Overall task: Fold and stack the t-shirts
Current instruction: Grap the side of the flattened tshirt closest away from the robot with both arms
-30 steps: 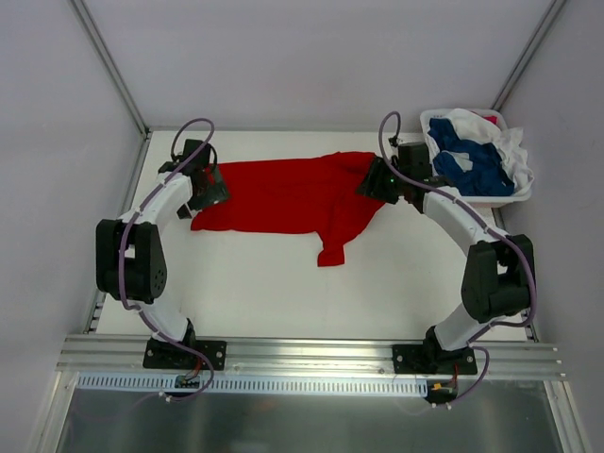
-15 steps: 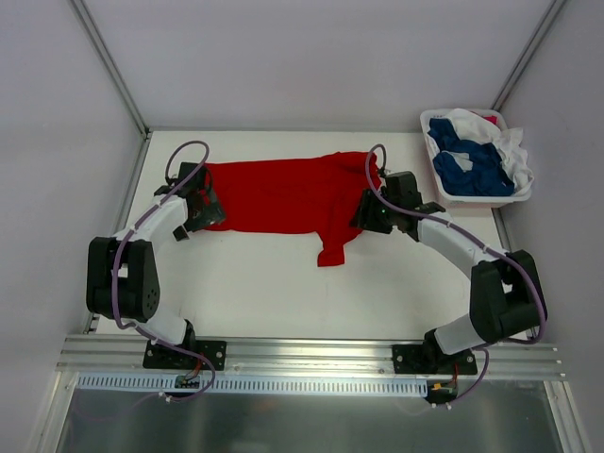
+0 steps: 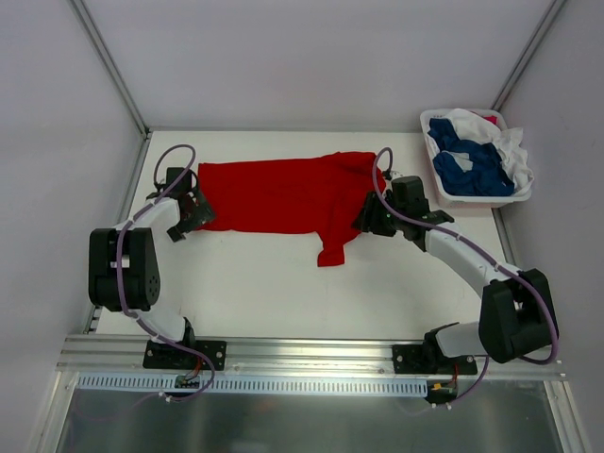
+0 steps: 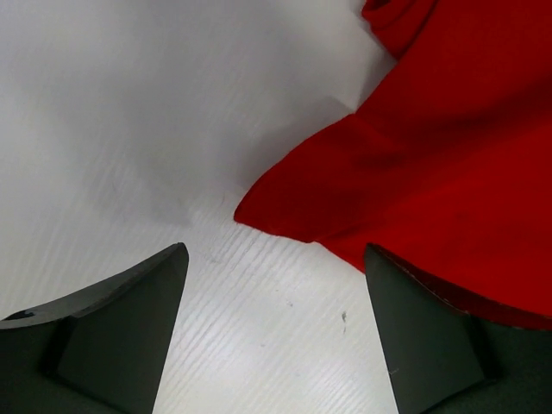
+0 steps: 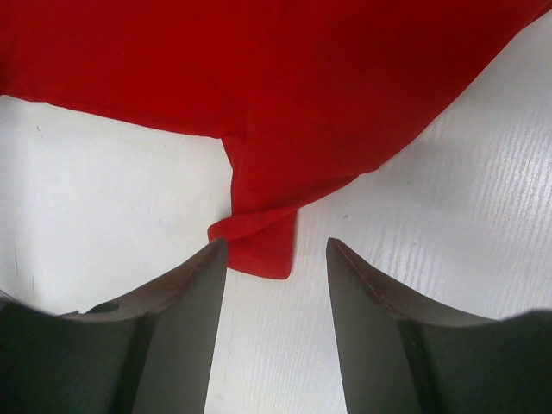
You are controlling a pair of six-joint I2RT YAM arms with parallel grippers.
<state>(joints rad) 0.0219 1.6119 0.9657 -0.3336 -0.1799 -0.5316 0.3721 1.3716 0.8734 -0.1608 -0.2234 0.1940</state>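
The white basket stood at the far right corner of the desk, holding a heap of dark blue t-shirt and white t-shirt cloth.

The red t-shirt lay spread flat on the desk to the left of the basket and apart from it. Its long axis ran sideways, one end towards the basket and the other away from it. From the part nearer the basket, a narrower flap pointed down towards the arm bases. Which end held the collar could not be told.

The right tool hovered above the shirt's edge nearest the basket. In the right wrist view its tool stood spread, with a folded red corner lying just at the gap between the fingertips; neither finger was pressed on the cloth.

The left tool sat at the shirt's end farthest from the basket. In the left wrist view this tool was spread wide with bare desk in the gap. A red corner lay just ahead, and the cloth ran along beside one finger. It pinched nothing.
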